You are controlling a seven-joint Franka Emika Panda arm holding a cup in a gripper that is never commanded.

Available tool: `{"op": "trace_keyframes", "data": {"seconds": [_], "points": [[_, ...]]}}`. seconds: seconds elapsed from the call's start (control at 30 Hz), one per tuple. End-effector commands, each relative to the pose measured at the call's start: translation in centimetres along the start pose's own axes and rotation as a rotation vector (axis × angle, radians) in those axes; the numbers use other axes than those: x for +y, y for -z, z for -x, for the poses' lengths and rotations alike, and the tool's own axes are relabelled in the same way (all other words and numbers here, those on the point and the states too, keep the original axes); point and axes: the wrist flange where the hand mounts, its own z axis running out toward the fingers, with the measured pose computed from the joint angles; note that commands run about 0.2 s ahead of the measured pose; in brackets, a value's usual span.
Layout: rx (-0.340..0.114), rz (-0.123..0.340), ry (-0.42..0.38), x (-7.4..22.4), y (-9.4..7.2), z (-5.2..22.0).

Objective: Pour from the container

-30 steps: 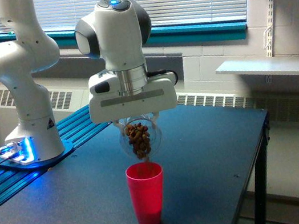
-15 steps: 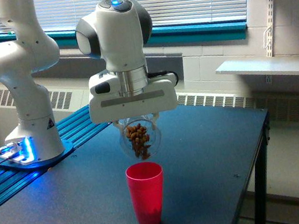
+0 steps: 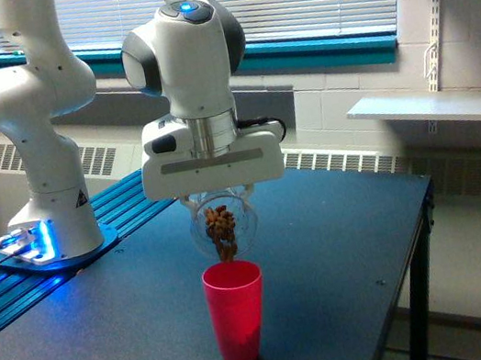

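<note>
One gripper (image 3: 218, 204), centre frame, and it clamps the container (image 3: 222, 225) just beneath its white body, the jar tipped over so the brown nut-like pieces (image 3: 221, 228) crowd toward the low edge. Directly below, not touching, stands the red cup (image 3: 237, 314) on the dark table (image 3: 112, 352), lower middle of the frame. The risk, as I judge it: the cup's mouth is narrow, so a sudden clump of pieces letting go, or a small sideways drift, could scatter them over the rim onto the table, or knock the light cup over.
</note>
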Motion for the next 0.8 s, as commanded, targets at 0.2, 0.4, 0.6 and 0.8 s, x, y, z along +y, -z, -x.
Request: {"op": "trace_keyframes", "data": {"seconds": [0.2, 0.4, 0.6, 0.8], "points": [[-0.001, 0.008, 0.024, -0.12, 0.52, -0.03], [-0.008, 0.019, 0.04, -0.14, 0.61, 0.1], [-0.013, 0.022, 0.05, -0.22, 0.82, 0.12], [-0.018, 0.025, 0.057, -0.32, 0.98, 0.07]]}}
